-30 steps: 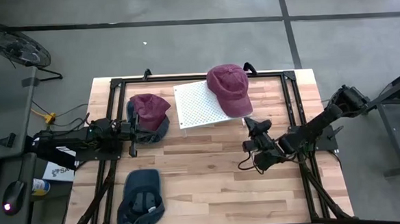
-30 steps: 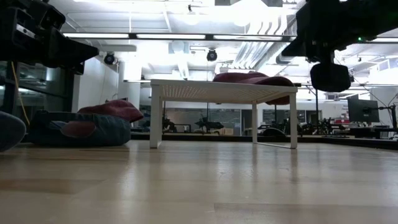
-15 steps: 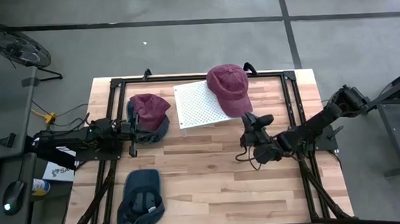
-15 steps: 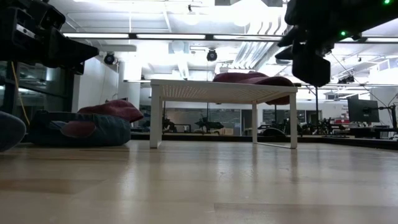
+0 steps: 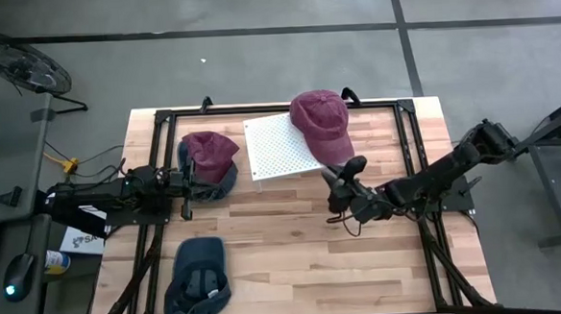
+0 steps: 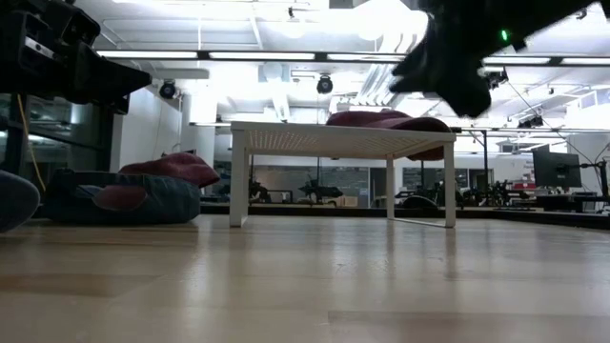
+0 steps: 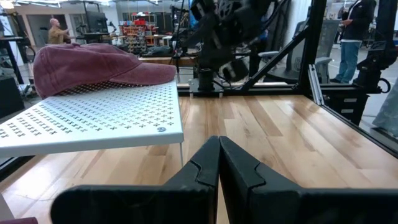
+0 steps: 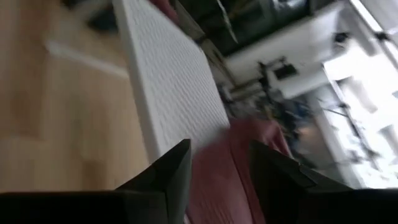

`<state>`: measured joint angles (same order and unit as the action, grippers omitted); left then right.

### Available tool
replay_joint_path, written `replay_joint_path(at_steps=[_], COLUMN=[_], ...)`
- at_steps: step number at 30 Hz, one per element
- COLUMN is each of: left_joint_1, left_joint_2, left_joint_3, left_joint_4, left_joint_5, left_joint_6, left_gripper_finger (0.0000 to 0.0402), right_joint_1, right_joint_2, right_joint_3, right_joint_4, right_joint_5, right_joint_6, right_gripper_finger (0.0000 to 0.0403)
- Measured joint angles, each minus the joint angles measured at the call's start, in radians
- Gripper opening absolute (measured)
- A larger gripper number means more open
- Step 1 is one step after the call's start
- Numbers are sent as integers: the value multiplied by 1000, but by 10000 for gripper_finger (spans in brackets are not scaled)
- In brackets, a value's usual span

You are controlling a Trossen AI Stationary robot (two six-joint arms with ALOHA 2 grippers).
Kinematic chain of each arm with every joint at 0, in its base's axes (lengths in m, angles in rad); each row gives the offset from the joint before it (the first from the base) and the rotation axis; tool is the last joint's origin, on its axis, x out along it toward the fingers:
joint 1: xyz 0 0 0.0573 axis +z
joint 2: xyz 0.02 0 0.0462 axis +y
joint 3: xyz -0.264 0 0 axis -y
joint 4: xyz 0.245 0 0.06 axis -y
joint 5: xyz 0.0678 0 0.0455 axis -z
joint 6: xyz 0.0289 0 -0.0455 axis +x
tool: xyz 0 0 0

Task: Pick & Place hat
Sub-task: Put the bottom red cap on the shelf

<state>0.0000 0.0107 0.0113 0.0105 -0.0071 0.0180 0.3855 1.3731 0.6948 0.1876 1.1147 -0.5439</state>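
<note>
A dark red hat (image 5: pixel 319 122) lies on the right part of a white perforated stand (image 5: pixel 275 148) at the table's far middle; its brim juts past the stand's edge (image 6: pixel 419 125). My right gripper (image 5: pixel 340 174) hovers open just near of that brim, above the table, pointing toward the stand. In the right wrist view the hat (image 8: pixel 227 163) shows beyond the gap between the fingers (image 8: pixel 174 171). My left gripper (image 7: pixel 219 167) waits shut at the table's left.
By my left gripper a second red hat (image 5: pixel 209 151) sits on top of a blue one (image 5: pixel 219 182). A dark blue hat (image 5: pixel 198 275) lies at the near left edge. A black frame (image 5: pixel 409 131) runs around the table. Bare wood stretches across the near middle.
My right gripper has opened. It has moved toward the table's left and far side, closer to the red hat's brim, while rolling about its own axis. The hats and the stand have stayed put.
</note>
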Motion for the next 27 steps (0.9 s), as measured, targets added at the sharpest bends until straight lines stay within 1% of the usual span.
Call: replay_joint_path(at_steps=[3,6,8,11,13,15,17,18,20,23,27], left_joint_1=[0,0,0,0,0,0,0,0,0,0,0], left_joint_2=[0,0,0,0,0,0,0,0,0,0,0], left_joint_3=[0,0,0,0,0,0,0,0,0,0,0], left_joint_4=[0,0,0,0,0,0,0,0,0,0,0], left_joint_5=[0,0,0,0,0,0,0,0,0,0,0], left_joint_6=[0,0,0,0,0,0,0,0,0,0,0], left_gripper_finger=[7,7,7,7,7,7,7,7,7,7,7], right_joint_1=[0,1,1,1,6,22,51,69,106,167,249], right_joint_2=[0,0,8,38,64,88,112,123,145,174,213], right_joint_3=[101,233,332,468,535,582,612,622,640,668,707], right_joint_4=[-120,-314,-456,-636,-708,-748,-770,-786,-835,-965,-1204], right_joint_5=[-91,-231,-363,-623,-811,-973,-1081,-1117,-1156,-1159,-1143], right_joint_6=[87,236,357,532,624,701,772,807,887,1041,1226], right_gripper_finger=[149,149,149,150,149,149,150,151,151,149,144])
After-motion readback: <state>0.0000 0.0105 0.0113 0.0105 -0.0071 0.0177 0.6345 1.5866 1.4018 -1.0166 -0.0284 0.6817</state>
